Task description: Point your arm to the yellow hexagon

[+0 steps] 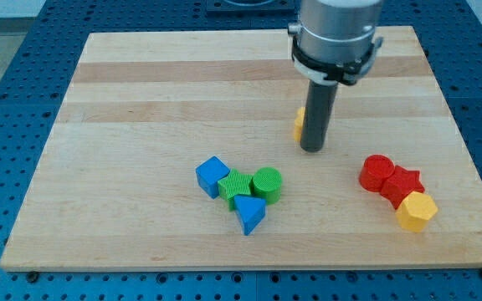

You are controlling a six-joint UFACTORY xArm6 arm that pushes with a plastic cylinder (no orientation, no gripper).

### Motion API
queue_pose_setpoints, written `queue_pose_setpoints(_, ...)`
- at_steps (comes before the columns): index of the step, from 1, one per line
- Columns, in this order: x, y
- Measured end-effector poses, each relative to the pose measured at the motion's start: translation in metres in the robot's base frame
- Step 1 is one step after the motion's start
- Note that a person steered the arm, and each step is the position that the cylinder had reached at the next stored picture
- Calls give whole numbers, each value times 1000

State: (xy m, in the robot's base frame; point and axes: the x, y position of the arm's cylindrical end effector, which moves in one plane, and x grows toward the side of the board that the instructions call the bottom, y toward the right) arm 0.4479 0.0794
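The yellow hexagon (416, 211) lay near the view's lower right corner of the bench (141, 100), flat on one of its faces. Being a regular six-sided block it showed no clear long axis; one corner pointed toward the view's right and another toward the view's bottom. It touched the red star-shaped block (403, 181) just above it to the left, and that in turn touched a red cylinder (378, 171) further left, so the three made a short chain running from upper left to lower right.

My tip (312, 150) rested on the bench around the middle of the board, somewhat toward the view's top, well apart from the yellow hexagon and to its upper left. The arm carried no fingers, only the dark rod, so there was nothing to spread or press together. Just behind the rod, on its left side, a second yellow block (297, 124) showed partly; its shape could not be told because the rod hid most of it.

Between the tip and the hexagon, the red cylinder and red star stood close to the direct line.

To the view's lower left of the tip sat a separate cluster: a blue cube (212, 176), a green ribbed block (235, 185), a green cylinder (267, 183) and a blue triangular block (249, 214), all touching or nearly so.
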Motion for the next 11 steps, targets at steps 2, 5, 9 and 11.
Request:
queue_pose_setpoints(2,-12,36)
queue_pose_setpoints(5,35,169)
queue_pose_setpoints(9,134,183)
queue_pose_setpoints(11,138,156)
